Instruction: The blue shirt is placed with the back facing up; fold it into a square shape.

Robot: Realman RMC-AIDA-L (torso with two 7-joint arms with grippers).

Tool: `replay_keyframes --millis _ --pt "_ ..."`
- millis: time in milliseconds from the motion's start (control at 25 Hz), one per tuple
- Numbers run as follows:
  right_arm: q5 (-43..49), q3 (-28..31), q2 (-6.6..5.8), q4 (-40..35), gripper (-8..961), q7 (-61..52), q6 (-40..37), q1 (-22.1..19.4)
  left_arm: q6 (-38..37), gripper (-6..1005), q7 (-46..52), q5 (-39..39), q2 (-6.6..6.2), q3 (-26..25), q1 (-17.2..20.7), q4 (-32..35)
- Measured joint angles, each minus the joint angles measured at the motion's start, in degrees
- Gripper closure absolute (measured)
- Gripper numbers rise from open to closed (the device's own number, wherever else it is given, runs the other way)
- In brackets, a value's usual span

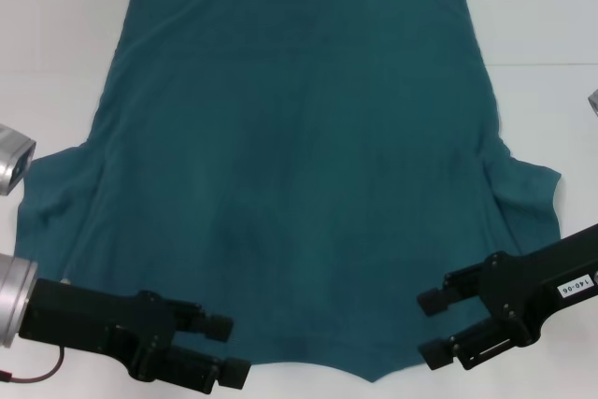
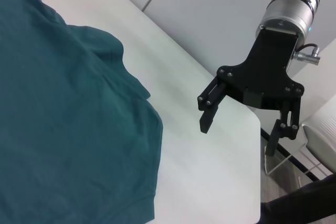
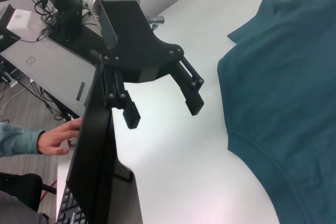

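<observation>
The blue shirt [image 1: 299,156] lies flat on the white table, plain back up, hem at the far side and neckline at the near edge. No lettering shows. My left gripper [image 1: 229,350] is open, hovering by the near left shoulder. My right gripper [image 1: 432,329] is open by the near right shoulder. The left wrist view shows the shirt [image 2: 63,129] and, beyond its sleeve, the left gripper [image 2: 237,136] open and empty above bare table. The right wrist view shows the shirt [image 3: 294,103] and the right gripper [image 3: 163,109] open and empty.
The white table [image 1: 56,44] surrounds the shirt; its corner edge [image 2: 257,182] is near the right gripper. A silver device [image 1: 14,156] sits at the left edge. A person's hand [image 3: 55,140] and a dark monitor [image 3: 94,171] are beside the table on the left.
</observation>
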State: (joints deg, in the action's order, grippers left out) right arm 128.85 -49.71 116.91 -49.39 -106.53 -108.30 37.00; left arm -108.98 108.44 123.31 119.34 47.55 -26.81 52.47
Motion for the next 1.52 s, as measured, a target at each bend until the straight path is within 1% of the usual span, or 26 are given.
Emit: replay_keyframes --millis 320,400,480,560,600,680,720,760,800,840,880,920,960,1000,1040,1080,1160,1320,1520 --pt "0.0 0.1 -0.01 0.0 87 -0.1 0.0 0.1 -0.1 141 0.0 0.0 -0.25 -0.3 0.2 0.0" --pt "0.0 1.0 0.02 -0.1 87 -0.4 0.4 0.1 0.0 142 0.1 0.0 -0.28 -0.6 0.2 0.0" --pt "0.0 3.9 0.01 -0.3 87 -2.5 4.0 0.1 1.4 144 1.5 0.0 -0.31 -2.0 0.2 0.0" --pt "-0.2 8.4 -0.19 -0.1 87 -6.6 9.3 0.1 4.7 145 5.1 0.0 -0.42 -5.2 0.1 0.0" --pt "-0.5 11.2 -0.37 0.4 87 -9.5 12.5 0.1 7.0 146 7.8 -0.1 -0.61 -7.8 0.0 0.0" --pt "-1.8 16.5 -1.14 2.2 87 -15.3 18.1 0.0 9.9 147 12.7 -0.4 -0.79 -13.3 0.0 -0.1" --pt "-3.3 19.0 -1.82 3.9 87 -18.4 20.4 -0.1 11.7 148 16.3 -0.6 -0.94 -17.5 0.0 -0.3" --pt "-5.4 21.2 -2.85 6.4 87 -21.3 22.5 -0.2 12.8 149 19.5 -0.7 -1.1 -20.8 0.0 -0.7" --pt "-7.4 22.3 -4.04 8.9 87 -22.4 23.2 -0.3 14.0 149 22.4 -0.7 -1.37 -24.0 0.1 -1.3" --pt "-9.7 23.2 -5.5 11.7 87 -23.7 24.1 -0.3 15.7 150 26.0 -0.8 -1.99 -27.7 0.3 -2.9" --pt "-11.5 23.4 -7.16 14.7 87 -24.5 24.8 -0.3 16.5 151 27.5 -0.8 -2.33 -29.4 0.4 -3.6" --pt "-12.3 23.2 -8.58 16.9 87 -25.5 25.4 0.0 18.6 151 30.0 -0.8 -3.5 -32.8 0.8 -6.2" --pt "-12.8 23.0 -9.74 18.6 87 -26.4 26.0 0.3 20.1 152 30.9 -0.8 -4.23 -34.8 1.1 -7.9" --pt "-12.6 22.7 -10.59 19.5 87 -27.4 26.8 0.7 21.1 153 31.3 -0.7 -4.75 -36.1 1.5 -9.1" --pt "-12.3 22.3 -11.18 19.9 87 -28.3 27.5 1.1 22.2 154 31.4 -0.5 -5.02 -36.9 1.8 -9.9" --pt "-11.8 21.9 -11.56 19.9 87 -29.1 28.1 1.5 23.3 154 31.4 -0.3 -5.17 -37.5 2.0 -10.3" --pt "-11.5 21.5 -11.77 19.8 87 -29.9 28.6 2.2 25.3 156 31.4 -0.1 -5.08 -37.6 2.5 -10.4" --pt "-11.4 20.7 -12.03 19.7 87 -30.4 28.9 3.6 28.7 159 31.1 0.3 -4.9 -37.4 2.8 -11.3" --pt "-11.4 18.4 -12.12 19.7 87 -31.8 30.3 4.9 31.8 162 30.3 3.6 -5.1 -37.2 2.2 -13.3"
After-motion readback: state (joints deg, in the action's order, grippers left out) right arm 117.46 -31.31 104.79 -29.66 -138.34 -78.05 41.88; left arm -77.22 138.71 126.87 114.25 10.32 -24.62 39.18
